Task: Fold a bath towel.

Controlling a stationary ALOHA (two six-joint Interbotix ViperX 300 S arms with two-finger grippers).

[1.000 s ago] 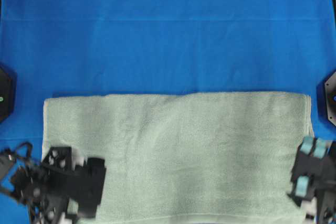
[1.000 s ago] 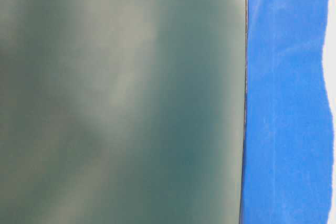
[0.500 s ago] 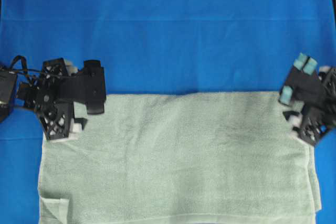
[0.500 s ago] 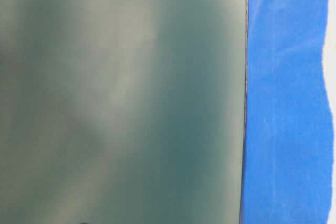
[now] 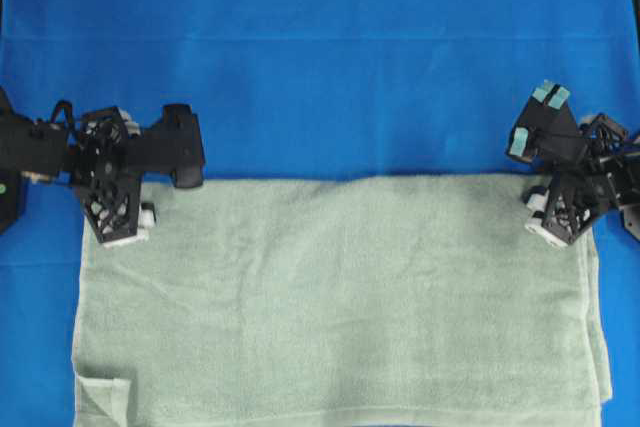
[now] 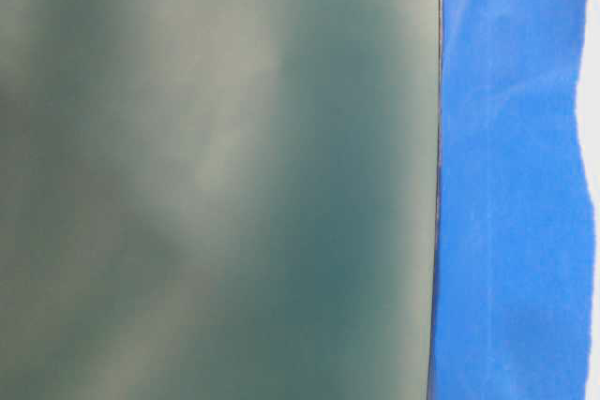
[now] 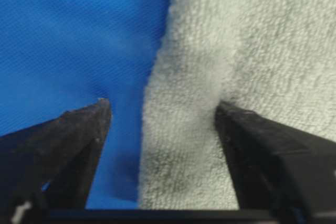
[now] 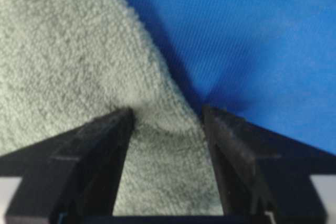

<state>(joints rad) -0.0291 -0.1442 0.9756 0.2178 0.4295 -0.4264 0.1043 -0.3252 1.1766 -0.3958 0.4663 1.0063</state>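
From overhead, the bath towel [image 5: 340,297] lies flat across the near half of the blue cloth [image 5: 320,67] that covers the whole work surface, one small corner flipped over at the near left. The left gripper [image 5: 150,202] sits at the far left corner and the right gripper [image 5: 560,209] at the far right corner, each at the towel's far edge — it looks like the start of a fold, the two far corners being taken so that edge can be carried. The table-level view tells me almost nothing: a blurred grey-green mass fills most of it, with a strip of blue cloth [image 6: 506,185] down the right side and a sliver of pale wall beyond. The left wrist view shows the fingers [image 7: 63,140] spread wide, straddling the towel's thick edge [image 7: 178,145] — one over blue cloth, the other pressing into the pile — not yet closed. The right wrist view shows the fingers [image 8: 100,145] narrower, with a ridge of terry [image 8: 163,150] bunched up between them; they seem to be pinching it, though how firmly I cannot tell. I judge the next move needs the left to close on its edge, then both to lift evenly so the cloth does not skew.
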